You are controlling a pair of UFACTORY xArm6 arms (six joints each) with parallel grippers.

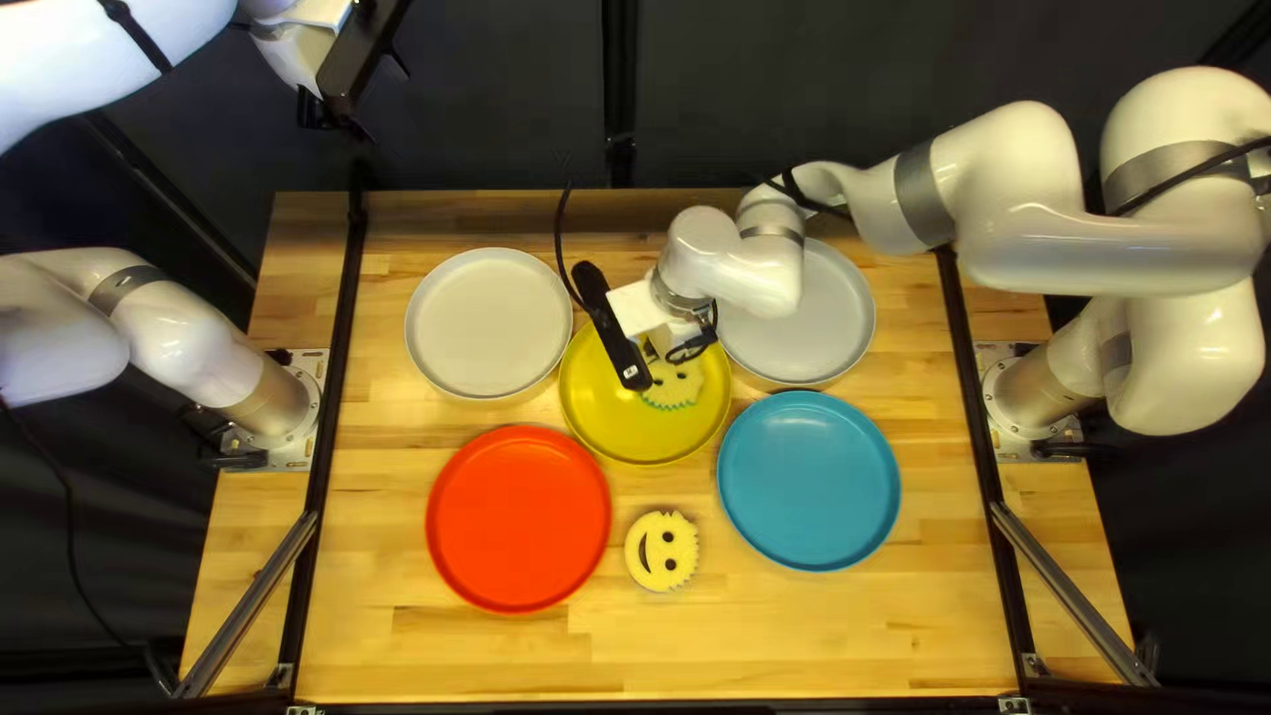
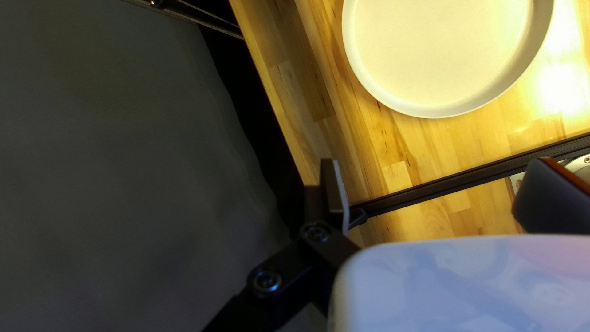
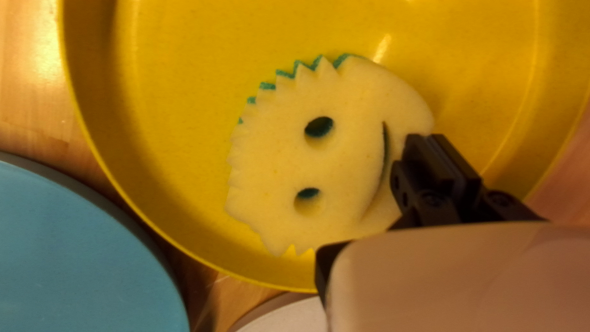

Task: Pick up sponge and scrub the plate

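My right gripper hangs low over the yellow plate, its fingertips hidden in the top left view. A yellow smiley sponge with a green underside lies flat on that plate. In the right wrist view my right gripper is shut, tips over the mouth-side edge of the sponge, which spreads far beyond the fingers on the yellow plate. My left gripper is raised beyond the table's far left corner. In the left wrist view my left gripper stands open, nothing between its fingers.
A second smiley sponge lies between the red plate and the blue plate. A white plate sits at the far left of the table; another pale plate is partly under my right arm.
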